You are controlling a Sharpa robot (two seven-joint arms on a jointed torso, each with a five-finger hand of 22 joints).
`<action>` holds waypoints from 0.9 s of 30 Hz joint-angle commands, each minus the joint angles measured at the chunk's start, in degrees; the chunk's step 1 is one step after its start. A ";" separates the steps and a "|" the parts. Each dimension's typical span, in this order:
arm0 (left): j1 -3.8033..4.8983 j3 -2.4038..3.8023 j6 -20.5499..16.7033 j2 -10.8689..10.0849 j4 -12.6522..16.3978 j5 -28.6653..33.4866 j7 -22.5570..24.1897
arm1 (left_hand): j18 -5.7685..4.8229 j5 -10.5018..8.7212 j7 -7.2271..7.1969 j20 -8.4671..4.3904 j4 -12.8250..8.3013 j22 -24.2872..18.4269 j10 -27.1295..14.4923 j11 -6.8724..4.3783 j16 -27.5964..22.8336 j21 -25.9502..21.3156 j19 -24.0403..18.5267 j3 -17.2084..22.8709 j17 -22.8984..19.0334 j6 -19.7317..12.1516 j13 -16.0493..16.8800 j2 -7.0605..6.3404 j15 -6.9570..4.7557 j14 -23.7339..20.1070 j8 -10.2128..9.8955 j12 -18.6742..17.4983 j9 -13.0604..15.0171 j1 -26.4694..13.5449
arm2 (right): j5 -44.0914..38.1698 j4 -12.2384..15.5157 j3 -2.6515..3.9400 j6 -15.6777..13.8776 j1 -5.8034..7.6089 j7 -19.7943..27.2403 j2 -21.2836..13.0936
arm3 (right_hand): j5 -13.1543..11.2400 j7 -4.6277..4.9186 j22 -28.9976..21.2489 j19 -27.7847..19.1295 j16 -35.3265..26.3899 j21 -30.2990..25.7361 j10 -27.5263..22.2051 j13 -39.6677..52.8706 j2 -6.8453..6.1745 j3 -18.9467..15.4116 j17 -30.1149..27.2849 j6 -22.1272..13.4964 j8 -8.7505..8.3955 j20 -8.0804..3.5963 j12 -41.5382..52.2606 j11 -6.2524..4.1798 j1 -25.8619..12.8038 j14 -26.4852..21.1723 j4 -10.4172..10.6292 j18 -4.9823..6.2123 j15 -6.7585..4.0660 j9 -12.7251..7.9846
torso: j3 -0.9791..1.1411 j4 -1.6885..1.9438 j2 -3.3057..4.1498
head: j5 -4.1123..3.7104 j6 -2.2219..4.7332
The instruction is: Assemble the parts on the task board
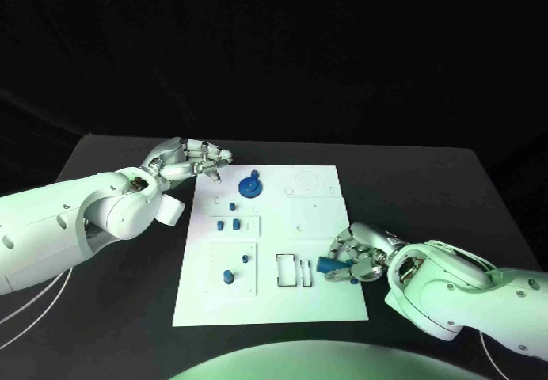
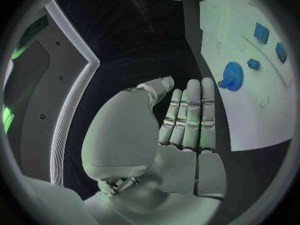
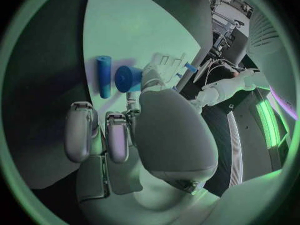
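right hand (image 1: 359,257) grips blue part (image 1: 332,264) | left hand (image 1: 188,162) empty, fingers straight | task board (image 1: 320,305)

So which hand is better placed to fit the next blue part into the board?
Probably the right hand: it already holds a blue part over the task board, beside the rectangular slots. The left hand hovers off the board's far corner, holding nothing.

The left arm (image 1: 69,218) reaches in from the left edge, its left hand (image 1: 188,161) up in the upper left of the frame, fingers straight, close together and holding nothing. The right arm (image 1: 480,297) comes from the lower right corner; its right hand (image 1: 356,257) curls round a blue part (image 1: 331,265).
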 commanded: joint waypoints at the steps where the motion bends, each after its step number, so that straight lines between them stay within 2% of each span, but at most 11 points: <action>1: 0.02 0.03 0.89 0.10 0.16 0.32 0.14 | 0.77 0.09 0.27 0.10 -0.02 -0.06 -0.41 -0.17 -0.30 -0.21 -0.34 -0.30 -0.07 -0.02 0.09 0.61 -0.14 -0.45 0.25 0.32 0.05 -0.08 | 4.88 -0.40 -0.30 0.65 -0.13 -1.97 -0.13 | 0.08 0.04 11.46 1.57 0.28 0.25 2.67 9.47 1.64 2.89 11.17 1.07 -0.10 -0.51 0.31 -0.18 -0.55 5.24 -2.29 -0.34 -0.19 0.00 | 0.00 0.04 0.05 | 0.00 0.08; 11: 0.03 0.03 0.79 0.10 0.18 0.32 0.11 | 0.77 0.09 0.27 0.10 -0.02 -0.06 -0.41 -0.17 -0.30 -0.21 -0.34 -0.30 -0.07 -0.02 0.09 0.61 -0.14 -0.45 0.25 0.32 0.05 -0.08 | 8.27 -0.21 -0.28 -1.62 0.48 -1.62 0.23 | 0.08 -0.77 11.74 1.96 0.41 1.40 3.62 10.84 1.50 5.08 11.68 3.03 -0.07 -0.84 1.94 -0.84 -3.83 5.34 -2.27 -0.52 -0.69 0.05 | -0.03 0.03 -0.01 | 0.18 0.06; 20: 0.03 0.03 0.78 0.17 0.16 0.32 0.15 | 0.77 0.09 0.27 0.10 -0.02 -0.06 -0.41 -0.17 -0.30 -0.21 -0.34 -0.30 -0.07 -0.02 0.09 0.61 -0.14 -0.45 0.25 0.32 0.05 -0.08 | 9.95 1.41 -0.24 -5.54 2.55 0.91 1.14 | 0.02 -1.18 12.10 2.42 0.65 2.83 4.56 12.41 1.07 6.46 12.58 4.20 -0.13 -1.17 3.83 -1.20 -8.41 5.51 -2.20 -0.79 -1.01 0.19 | -0.03 0.00 0.00 | 0.36 0.11; 27: 0.03 0.03 0.82 0.23 0.14 0.32 0.17 | 0.77 0.09 0.27 0.10 -0.02 -0.06 -0.41 -0.17 -0.30 -0.21 -0.34 -0.30 -0.07 -0.02 0.09 0.61 -0.14 -0.45 0.25 0.32 0.05 -0.08 | 10.90 1.96 -0.20 -5.80 3.36 1.65 2.65 | -0.17 -1.26 12.13 2.47 0.70 3.00 4.80 12.83 0.83 6.17 12.76 4.58 -0.02 -1.28 4.34 -1.29 -10.20 5.55 -2.27 -0.82 -1.10 0.41 | -0.06 0.04 0.00 | 0.47 0.07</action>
